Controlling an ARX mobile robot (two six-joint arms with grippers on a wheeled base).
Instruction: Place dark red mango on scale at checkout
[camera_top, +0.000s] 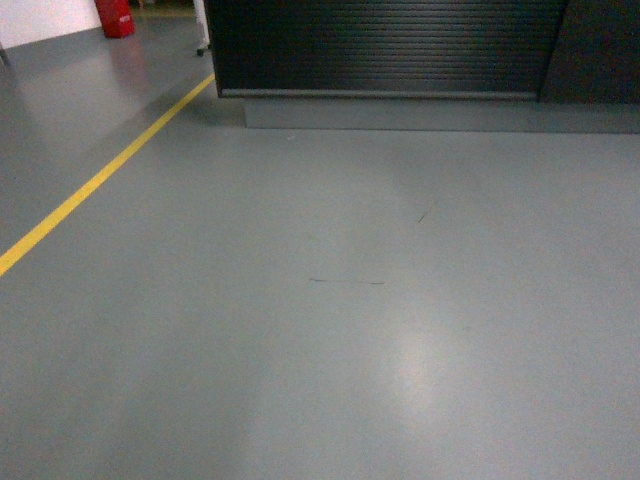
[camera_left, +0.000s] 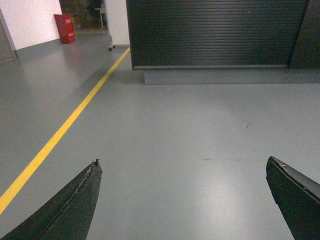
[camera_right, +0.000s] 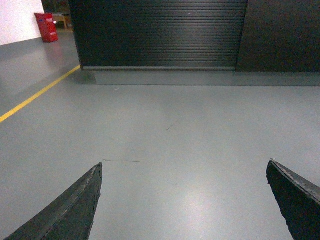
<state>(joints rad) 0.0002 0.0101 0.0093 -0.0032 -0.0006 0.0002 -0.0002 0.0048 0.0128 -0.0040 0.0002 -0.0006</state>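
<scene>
The checkout (camera_top: 390, 45) stands ahead of me, a black counter with a ribbed dark front panel and a grey base; it also fills the top of the left wrist view as checkout (camera_left: 215, 32) and of the right wrist view as checkout (camera_right: 160, 32). The dark red mango and the scale are out of view. My left gripper (camera_left: 182, 162) is open above bare grey floor with nothing between its fingers. My right gripper (camera_right: 185, 164) is open too and holds nothing. Neither gripper shows in the head view.
A yellow floor line (camera_top: 95, 185) runs diagonally on the left toward the counter's left corner. A red container (camera_top: 115, 15) stands far back left by a white wall. Grey floor (camera_top: 350, 320) stretches between me and the counter.
</scene>
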